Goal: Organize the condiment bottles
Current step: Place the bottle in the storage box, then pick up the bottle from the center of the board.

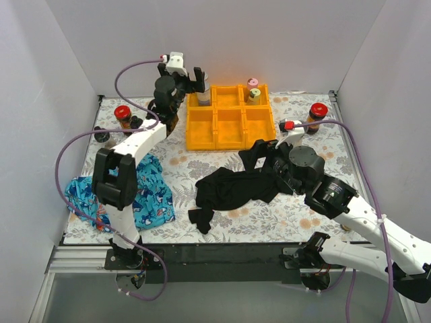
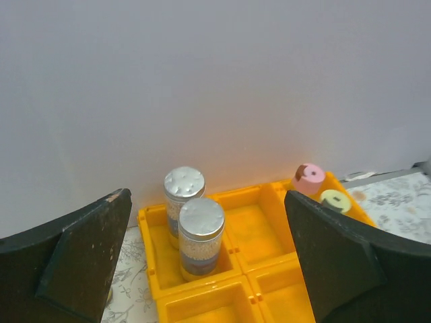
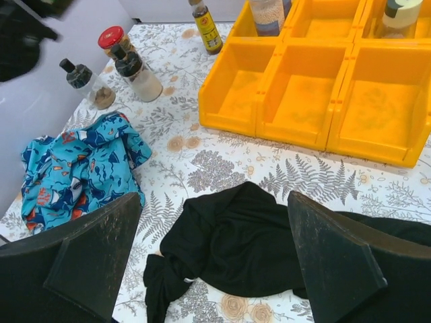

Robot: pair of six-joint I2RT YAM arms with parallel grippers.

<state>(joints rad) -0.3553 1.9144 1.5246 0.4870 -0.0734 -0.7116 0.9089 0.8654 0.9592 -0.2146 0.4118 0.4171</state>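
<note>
Best I can guess, the sorting goes by lid type. Two silver-lidded jars (image 2: 201, 222) stand together in the far-left compartment of the orange tray (image 1: 229, 128). The pink-lidded jar (image 2: 310, 176) shares the far-right one with a pale-green-lidded jar (image 2: 333, 200). Nothing's in the near row yet.

The left end effector (image 1: 190, 79) hangs high up, short of the silver pair, fingers spread wide, gripping nothing and touching nothing. The right end effector (image 3: 214, 202) is on the near side of the tray over a black cloth (image 3: 242, 249), also wide open with nothing in it.

Plenty's left out on the bench (image 1: 182, 175). There's a red-lidded jar (image 1: 122, 113), black-capped bottles (image 3: 138, 77) and an amber bottle (image 3: 205, 23) left of the tray, and another red-lidded one (image 1: 318, 111) to its right. A blue cloth (image 3: 74, 161) lies off to the tray's near left.
</note>
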